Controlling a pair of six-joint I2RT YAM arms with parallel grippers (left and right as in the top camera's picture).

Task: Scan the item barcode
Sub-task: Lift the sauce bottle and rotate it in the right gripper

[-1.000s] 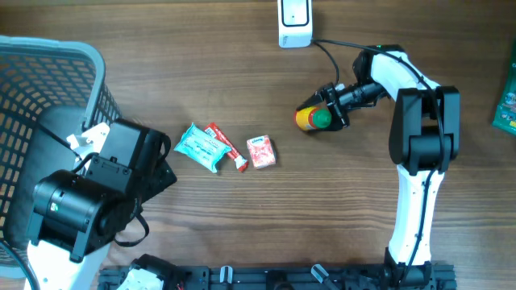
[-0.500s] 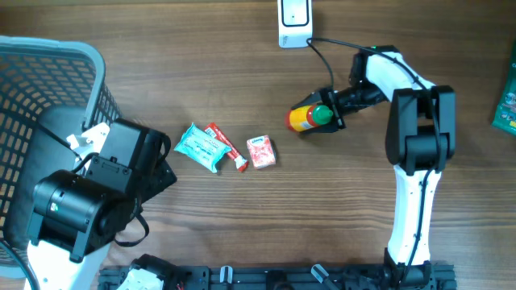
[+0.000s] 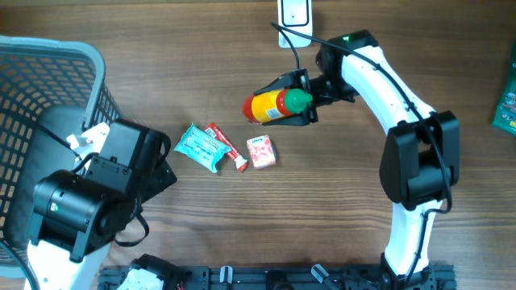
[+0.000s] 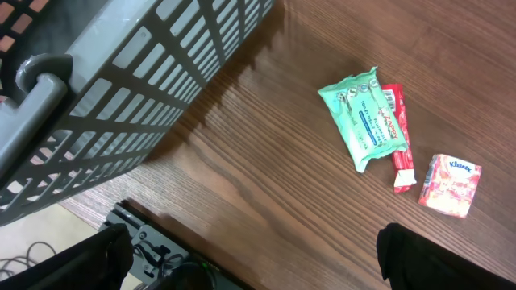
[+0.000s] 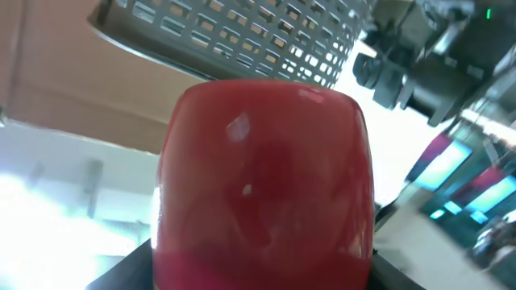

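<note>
The dark wood-grain table (image 3: 363,242) is filling the overhead view. The right gripper (image 3: 279,102) is clamping the yellow-and-red bottle (image 3: 260,107) sideways, green cap pointing to 3 o'clock and base to 9 o'clock. The bottle is sitting at 7 o'clock from the white scanner (image 3: 294,20), which is standing at the table's 12 o'clock edge.

The left gripper (image 4: 250,254) is hanging wide apart, grasping nothing, beside the grey basket (image 3: 48,64) at 9 o'clock. 3 packets are lying at the centre: a teal pack (image 3: 201,147), a red stick (image 3: 228,145) touching it, and a small red tissue pack (image 3: 260,151). A green package (image 3: 506,101) is peeking in at 3 o'clock. Past the bottle's red base, the right wrist view is showing a bright, blurred room.
</note>
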